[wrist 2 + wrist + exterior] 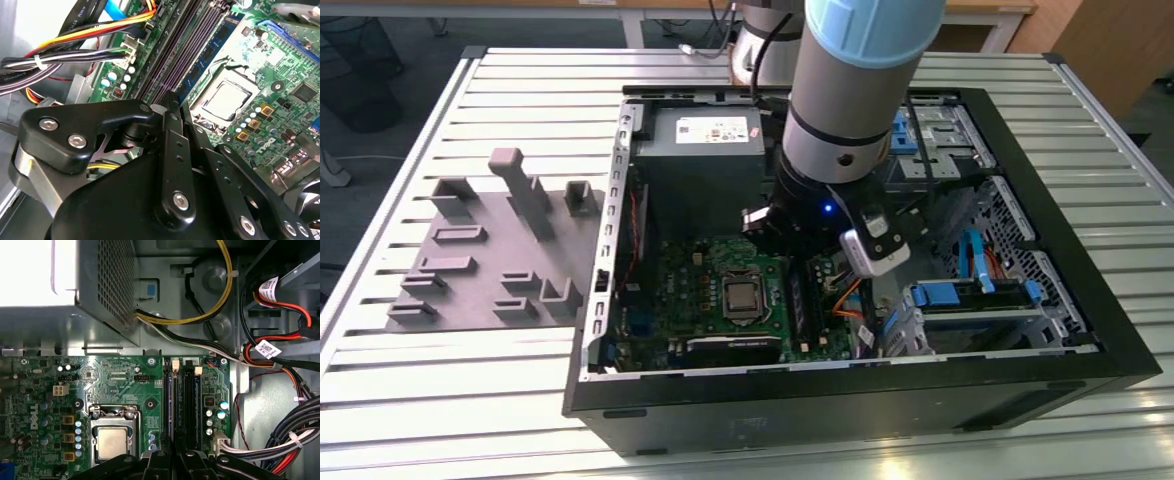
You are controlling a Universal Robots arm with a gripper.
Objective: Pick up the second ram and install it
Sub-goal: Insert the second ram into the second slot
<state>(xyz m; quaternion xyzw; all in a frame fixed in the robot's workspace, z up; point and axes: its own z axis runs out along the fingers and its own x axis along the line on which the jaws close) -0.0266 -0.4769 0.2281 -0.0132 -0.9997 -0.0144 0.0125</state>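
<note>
Pincer [172,102] is clenched, tips together, low over the slots [190,405] inside the case [1067,330]. Nothing shows between its fingers. A blue ram [215,55] sits in the slot next to the CPU [112,442], lying along it. This is probably the second ram, but the fingers hide its near end, so I can't confirm it is seated. The fixture [494,250] on the table [400,400] carries no stick.

Risks:
- Pressing off-centre could tilt the ram, leaving one end high and its latch open.
- Pressing on an empty slot or board parts could damage them.
- The cables [280,440] lie just beside the slots on the side away from the CPU and could snag a finger.

Room: open above the board. The PSU [700,135] is near one end of the slots, and the arm [841,120] is close to the case's blue drive bay.
</note>
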